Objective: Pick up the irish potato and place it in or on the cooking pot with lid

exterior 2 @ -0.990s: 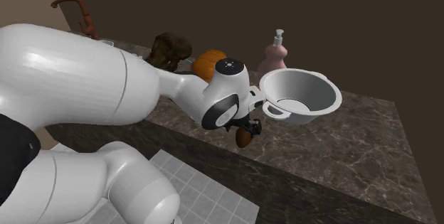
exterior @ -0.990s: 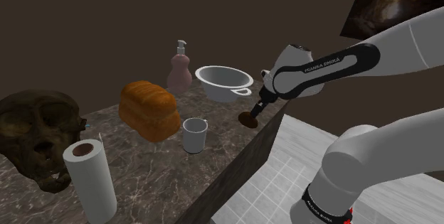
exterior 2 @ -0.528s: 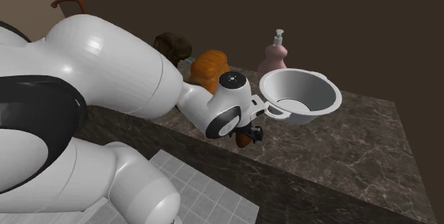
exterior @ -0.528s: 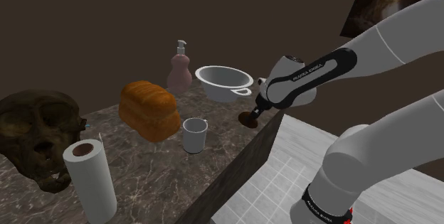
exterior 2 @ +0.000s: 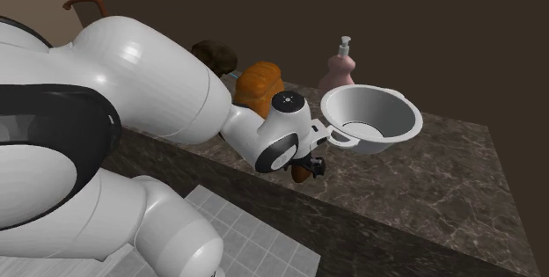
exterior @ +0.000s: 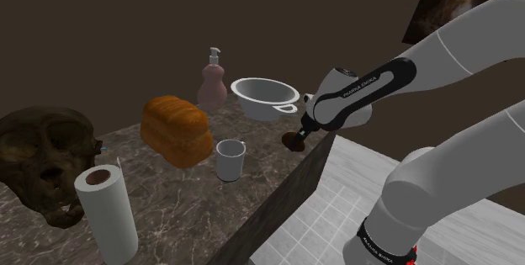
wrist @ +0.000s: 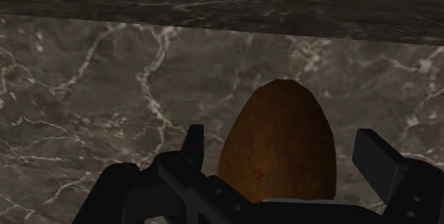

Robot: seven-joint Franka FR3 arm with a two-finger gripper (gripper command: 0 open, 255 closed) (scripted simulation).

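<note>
Over the last second the white arm (exterior: 454,45) has swung its upper links and brought the wrist slightly lower and toward the shoulder view's left, while the all-black two-finger gripper (wrist: 283,148) has stayed at the brown egg-shaped potato (wrist: 277,144). The fingers (wrist: 193,144) stand spread, one on each side of the potato, with a narrow gap visible on both sides; nothing is clamped yet. The potato lies on the dark veined marble counter (exterior: 193,196), close to its front edge and near the pale grey bowl-shaped cooking pot (exterior: 252,103), which carries no lid. Judged step: closing on the potato before the lift. Hazards: the rounded, tapering body can slip out from between the fingers if the closure lands off its widest part. If one finger touches first, it can roll the potato toward the edge and onto the tiled floor (exterior: 336,213). On transfer, a low carry risks striking the pot's near handle (exterior 2: 339,134) and shifting the pot.
</note>
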